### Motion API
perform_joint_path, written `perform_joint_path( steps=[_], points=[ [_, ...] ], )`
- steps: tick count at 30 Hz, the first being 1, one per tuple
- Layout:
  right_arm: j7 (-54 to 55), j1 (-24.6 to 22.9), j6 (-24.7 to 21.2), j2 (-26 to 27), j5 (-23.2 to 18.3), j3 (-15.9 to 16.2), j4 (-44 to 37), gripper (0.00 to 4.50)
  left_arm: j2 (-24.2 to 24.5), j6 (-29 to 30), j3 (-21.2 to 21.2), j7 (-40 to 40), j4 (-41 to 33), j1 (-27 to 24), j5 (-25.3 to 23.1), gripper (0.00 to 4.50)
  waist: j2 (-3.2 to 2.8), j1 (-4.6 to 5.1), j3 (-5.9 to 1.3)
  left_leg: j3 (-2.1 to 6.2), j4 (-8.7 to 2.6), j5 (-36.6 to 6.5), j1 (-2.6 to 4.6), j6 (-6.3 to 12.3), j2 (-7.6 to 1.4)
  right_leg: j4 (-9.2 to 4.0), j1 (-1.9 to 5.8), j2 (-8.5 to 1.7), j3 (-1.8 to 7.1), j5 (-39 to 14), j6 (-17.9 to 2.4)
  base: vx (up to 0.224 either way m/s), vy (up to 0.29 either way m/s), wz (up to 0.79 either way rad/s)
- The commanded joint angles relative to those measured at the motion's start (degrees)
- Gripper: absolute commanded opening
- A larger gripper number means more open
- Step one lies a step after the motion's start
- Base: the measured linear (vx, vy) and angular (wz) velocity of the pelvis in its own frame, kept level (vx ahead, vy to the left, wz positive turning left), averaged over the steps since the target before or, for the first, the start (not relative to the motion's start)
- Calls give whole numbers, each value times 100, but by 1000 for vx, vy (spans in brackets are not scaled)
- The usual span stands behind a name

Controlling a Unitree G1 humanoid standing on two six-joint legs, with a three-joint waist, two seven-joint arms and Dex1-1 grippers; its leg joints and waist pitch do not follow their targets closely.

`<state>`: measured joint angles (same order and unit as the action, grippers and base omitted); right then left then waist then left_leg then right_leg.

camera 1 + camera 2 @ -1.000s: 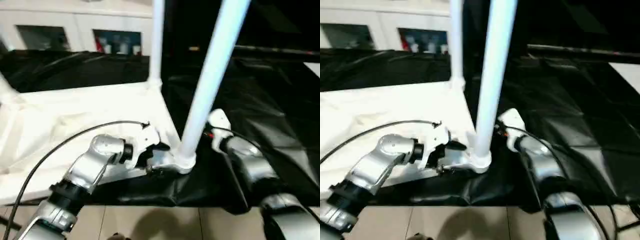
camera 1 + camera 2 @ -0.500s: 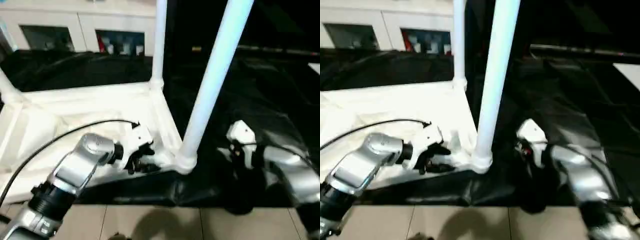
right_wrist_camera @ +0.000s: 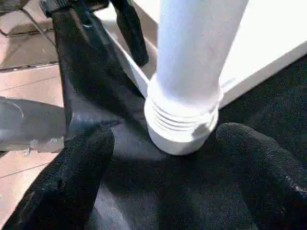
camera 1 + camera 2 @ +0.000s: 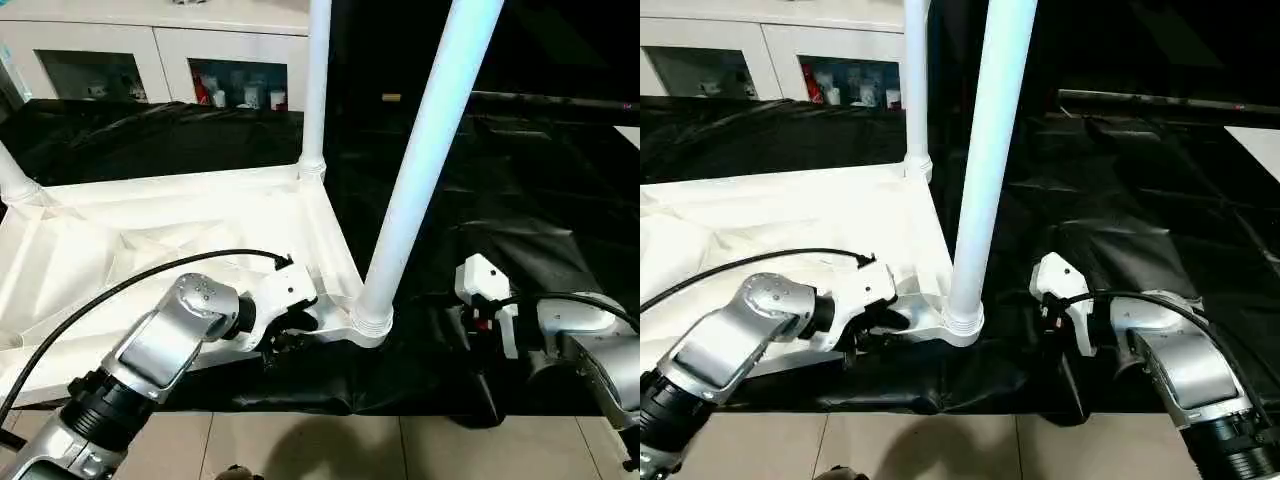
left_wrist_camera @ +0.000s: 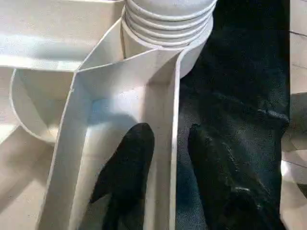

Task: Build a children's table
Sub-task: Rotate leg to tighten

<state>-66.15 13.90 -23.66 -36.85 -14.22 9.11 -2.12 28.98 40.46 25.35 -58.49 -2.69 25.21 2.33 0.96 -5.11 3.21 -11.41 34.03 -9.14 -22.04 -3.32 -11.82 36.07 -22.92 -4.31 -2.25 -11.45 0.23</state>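
White plastic children's table (image 4: 150, 250): our left gripper (image 5: 165, 153) pinches its rim, right gripper (image 3: 158, 167) is half open beside the half-threaded white tube leg (image 4: 425, 150), which could tip.

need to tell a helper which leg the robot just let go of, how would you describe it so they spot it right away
On the black-draped table lies a white tabletop, upside down, legs pointing up. Go to its corner nearest the robot, between the left gripper and right gripper. The leg there looks thickest, with thread rings showing at its base.

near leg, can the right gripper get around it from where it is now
Probably yes: the right gripper is open, its fingers spread beside the near leg base, with only black cloth between.
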Motion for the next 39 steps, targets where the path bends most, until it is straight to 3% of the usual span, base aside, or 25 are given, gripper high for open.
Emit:
perform_joint_path(
  steps=[1,6,8,13,15,16,17,19,21,25,30,36,39],
  points=[
    [17,4,-80,-73,-62,8,-105,403,79,-178,58,57,144,45,-136,116,18,-12,-346,112,-403,-1554,126,31,-140,-539,188,-299,206,-1624,-916,0,0,0],
    [53,16,-102,-55,-60,31,-117,403,63,-878,59,37,471,68,-172,71,26,-18,-356,111,-397,-1511,124,34,-142,-527,191,-305,205,-1475,-946,0,0,0],
    [75,25,-112,-35,-53,43,-122,403,66,-1540,100,-180,749,88,-158,50,37,-27,-341,111,-397,-1569,117,48,-126,-561,187,-312,204,-1622,-902,0,0,0],
    [108,27,-70,5,-4,59,-99,403,26,-2367,260,-269,1566,296,-366,16,23,-55,-353,104,-400,-1713,165,-18,-145,-558,158,-318,217,-1724,-853,0,0,0],
    [125,30,-64,17,-2,57,-96,403,-42,-2974,305,-324,2046,436,-437,4,21,-65,-350,116,-411,-1738,142,-61,-142,-561,180,-336,211,-1851,-799,0,0,0],
    [139,30,-57,29,-6,53,-89,403,-101,-3331,319,-365,2273,513,-447,4,20,-68,-342,114,-407,-1768,150,-57,-134,-577,163,-329,212,-1902,-793,0,0,0],
    [139,30,-57,29,-6,53,-89,403,-101,-3331,319,-365,2273,513,-447,4,28,-76,-337,111,-403,-1862,163,-71,-131,-600,156,-338,214,-2071,-744,0,0,0],
    [174,14,1,43,4,58,-52,403,-293,-4289,377,-551,2837,737,-506,4,16,-98,-324,122,-413,-1928,173,-76,-132,-647,141,-352,212,-2350,-658,0,0,0],
    [190,13,26,55,17,59,-32,403,-403,-4740,427,-677,3067,863,-503,4,10,-150,-341,127,-415,-1979,205,-127,-156,-643,123,-369,219,-2398,-620,0,0,0],
    [243,16,71,74,34,36,3,403,-509,-5088,462,-616,3456,1064,-583,4,-21,-182,-358,136,-433,-1938,183,-158,-174,-584,147,-376,214,-2064,-746,0,0,0],
    [397,17,162,142,85,-10,62,403,-569,-4960,281,-286,3909,1228,-651,4,-22,-254,-385,117,-412,-1735,175,-128,-166,-532,179,-374,216,-1582,-879,0,0,0],
    [1032,189,392,453,338,-96,504,403,-603,-4562,-179,-841,4303,1262,-144,4,-17,-211,-401,121,-403,-1479,118,-111,-128,-500,215,-380,192,-1471,-943,0,0,0],
    [1553,365,482,743,495,-116,892,403,-576,-4416,-308,-767,4425,1292,-97,4,-28,-123,-403,105,-389,-1510,130,-82,-123,-504,190,-365,194,-1457,-991,0,0,0]
  ],
)
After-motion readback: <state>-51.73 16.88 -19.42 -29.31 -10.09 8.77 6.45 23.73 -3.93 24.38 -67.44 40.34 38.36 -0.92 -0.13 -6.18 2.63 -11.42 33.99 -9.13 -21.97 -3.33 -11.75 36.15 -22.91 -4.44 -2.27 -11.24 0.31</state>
